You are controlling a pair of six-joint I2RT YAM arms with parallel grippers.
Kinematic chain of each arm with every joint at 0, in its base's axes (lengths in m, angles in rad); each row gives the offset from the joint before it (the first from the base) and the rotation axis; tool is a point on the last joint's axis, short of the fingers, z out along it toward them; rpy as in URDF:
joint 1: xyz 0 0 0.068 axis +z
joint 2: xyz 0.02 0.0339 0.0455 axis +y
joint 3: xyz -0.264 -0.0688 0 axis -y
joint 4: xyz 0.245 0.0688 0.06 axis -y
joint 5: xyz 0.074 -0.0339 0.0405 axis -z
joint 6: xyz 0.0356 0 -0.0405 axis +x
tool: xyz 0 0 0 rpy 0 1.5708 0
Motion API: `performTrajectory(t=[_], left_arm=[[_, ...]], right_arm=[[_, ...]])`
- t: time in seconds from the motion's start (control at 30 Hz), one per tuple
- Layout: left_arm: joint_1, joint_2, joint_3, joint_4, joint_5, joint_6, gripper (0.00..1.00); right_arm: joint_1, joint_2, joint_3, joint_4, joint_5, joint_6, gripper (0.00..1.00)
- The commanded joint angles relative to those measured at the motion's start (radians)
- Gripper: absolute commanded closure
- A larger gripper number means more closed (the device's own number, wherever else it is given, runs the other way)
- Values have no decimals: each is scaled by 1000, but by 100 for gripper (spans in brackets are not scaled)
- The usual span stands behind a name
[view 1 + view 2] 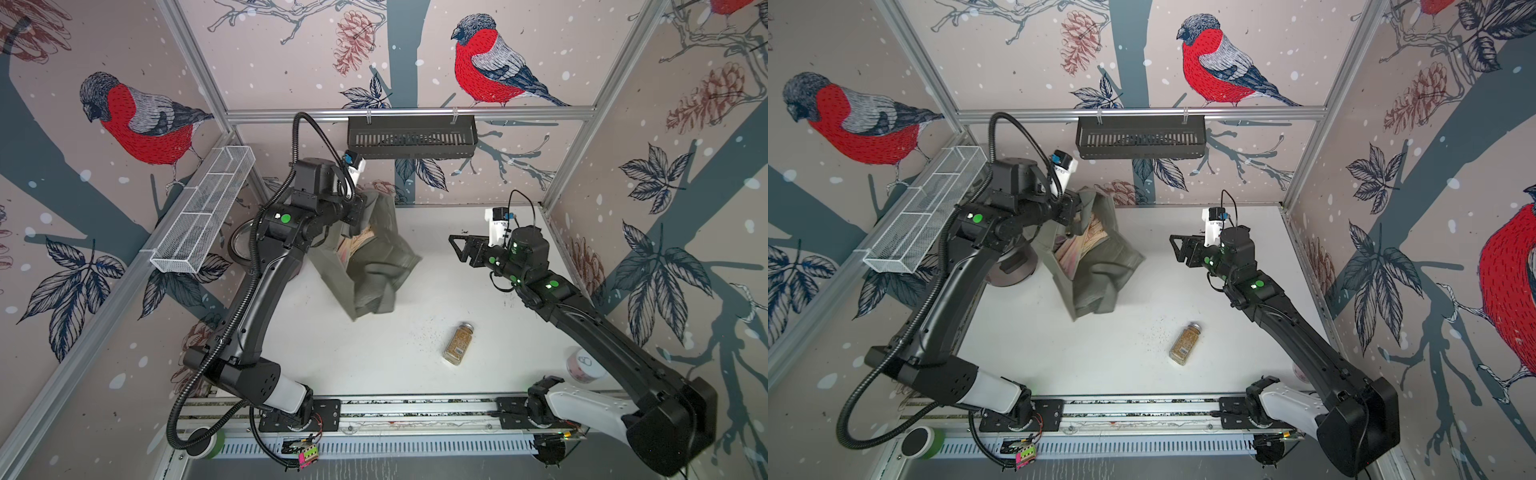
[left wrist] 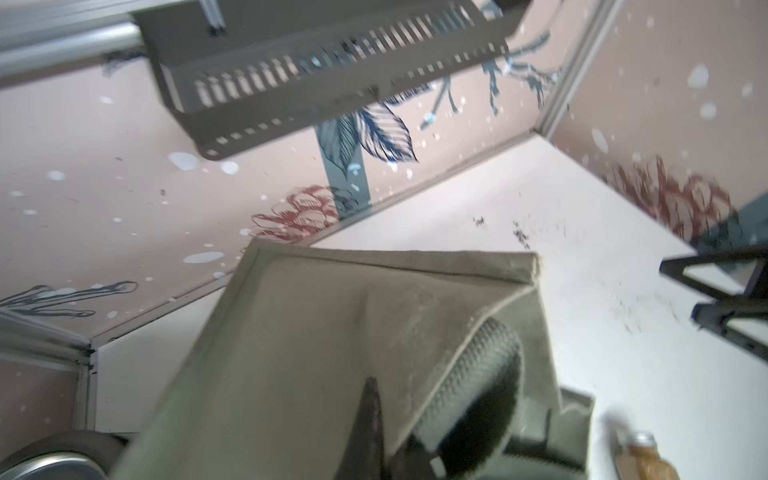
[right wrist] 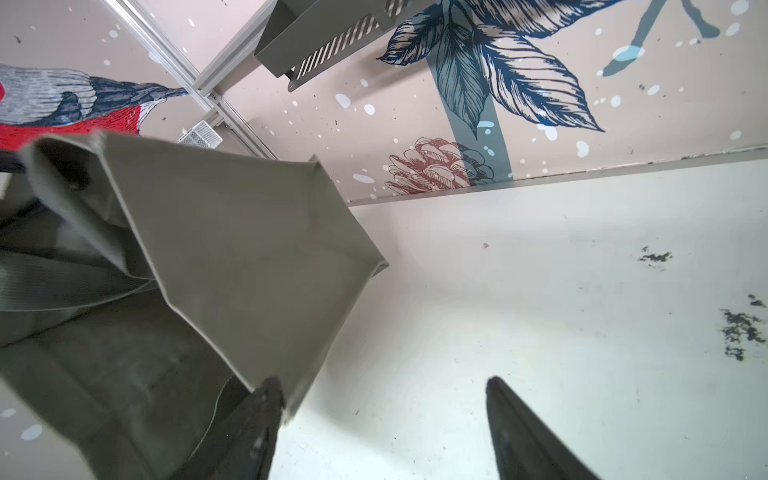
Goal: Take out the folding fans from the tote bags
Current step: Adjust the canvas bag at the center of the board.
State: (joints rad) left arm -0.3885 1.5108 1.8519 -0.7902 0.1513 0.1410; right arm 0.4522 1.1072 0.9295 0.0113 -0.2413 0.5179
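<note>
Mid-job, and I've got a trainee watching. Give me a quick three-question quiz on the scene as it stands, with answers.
1. True or false: the right end effector is clamped on the tote bag.
2. Where are the folding fans? A) held by the right end effector B) inside the tote bag C) none in view
3. Short answer: what lies on its side on the table, apart from the bag?
Key: 1. False: it hangs open, clear of the bag. The left end effector is the one shut on the bag's fabric. 2. B. 3. The spice jar.
</note>
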Motion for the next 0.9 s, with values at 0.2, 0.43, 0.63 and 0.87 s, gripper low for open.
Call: performTrajectory(t=[0.2, 0.43, 0.63, 0.87], left_arm=[[-81, -42, -344, 161, 101, 148, 100], [-81, -12, -279, 141, 44, 75, 100], [-80, -33, -290, 159, 50, 19, 100], [-79, -49, -319, 187, 3, -54, 100]], right_arm=[[14, -66, -219, 105, -79, -18, 16], [146, -100, -306, 144, -22, -49, 15], [304, -94, -411, 280, 40, -19, 13], [442, 72, -370, 275, 154, -31, 12]])
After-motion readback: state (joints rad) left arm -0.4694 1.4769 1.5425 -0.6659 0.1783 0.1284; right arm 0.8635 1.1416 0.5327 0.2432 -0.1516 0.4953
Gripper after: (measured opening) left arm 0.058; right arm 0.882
